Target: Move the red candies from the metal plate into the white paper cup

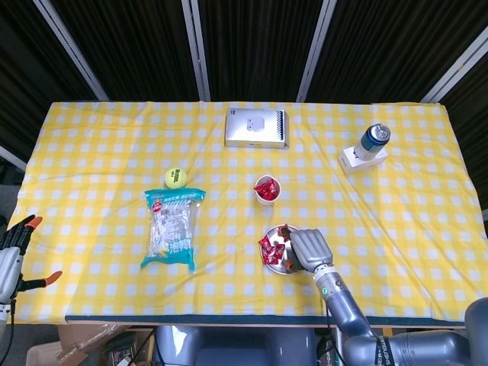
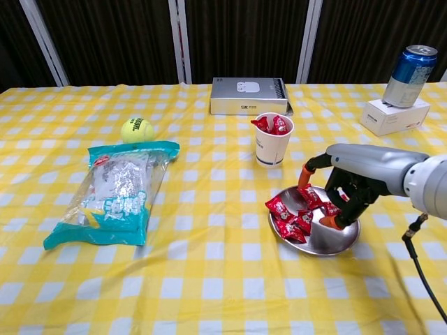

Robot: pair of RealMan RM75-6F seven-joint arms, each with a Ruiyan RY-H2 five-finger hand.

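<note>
The table is covered with a yellow and white checked cloth, and dark curtains with pale poles hang behind it. The metal plate lies near the front edge, a little right of the middle. Red candies lie on its left part. The right hand is low over the plate with its fingers curved down among the candies; I cannot tell if they pinch one. The white paper cup stands upright just behind the plate, apart from it, and already holds red candies. The left hand is off the table's front left corner, fingers apart, holding nothing.

The cloth is free in front of the plate and on its left. Further left lie a clear snack bag and a tennis ball. A grey box lies behind the cup. At the far right a blue can stands on a small white box.
</note>
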